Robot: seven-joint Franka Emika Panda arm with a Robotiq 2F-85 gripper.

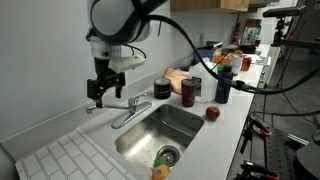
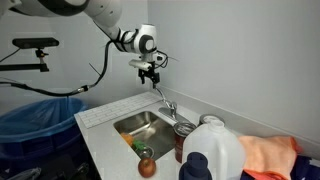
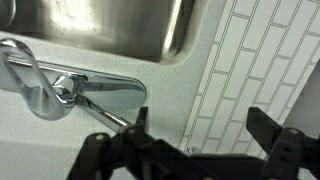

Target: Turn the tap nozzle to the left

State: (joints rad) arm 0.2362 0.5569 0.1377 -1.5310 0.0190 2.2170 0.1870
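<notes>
Open pincer [image 1: 103, 90] hanging over the tap nozzle [image 1: 130, 113], clear of it.

In an exterior view the chrome nozzle sits on the white table [image 1: 60, 150] at the steel sink's [image 1: 175, 128] 10 o'clock rim, with the pincer at its 11 o'clock. In the wrist view the two black fingers [image 3: 110, 150] stand spread wide at 6 o'clock, and the curved nozzle [image 3: 28, 78] lies at 9 o'clock. A red apple [image 1: 213, 113] rests at the sink's 2 o'clock.
</notes>
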